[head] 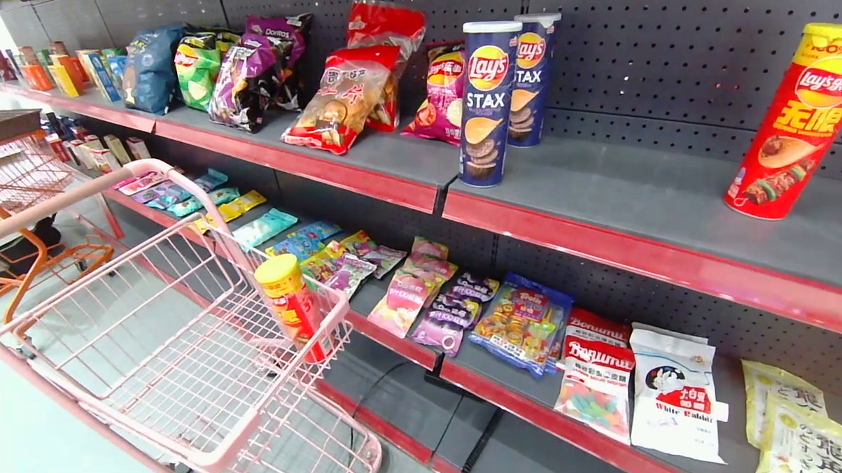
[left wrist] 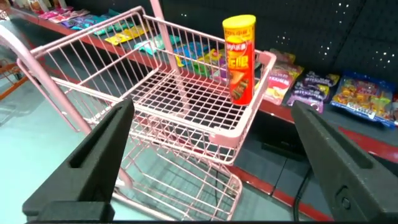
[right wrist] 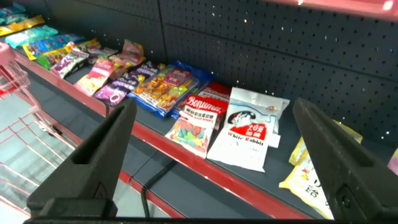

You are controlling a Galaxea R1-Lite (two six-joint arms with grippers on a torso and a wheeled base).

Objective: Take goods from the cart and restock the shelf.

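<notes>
Pink cart (head: pixel 62 200) holds red can (head: pixel 294 307) upright against its rim

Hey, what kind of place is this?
Most likely a supermarket aisle: long shelves stocked with crisp bags and candy packets, plus a pink shopping cart holding a red can.

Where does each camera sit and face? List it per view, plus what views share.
Head view: on the head, looking down at grey red-edged shelves and a pink wire cart.
Left wrist view: on the left wrist, facing a yellow-lidded red cylindrical can in the cart; open left gripper shows.
Right wrist view: on the right wrist, facing a white candy bag on the shelves; open right gripper shows.
Shared: head and left wrist show the can.
</notes>
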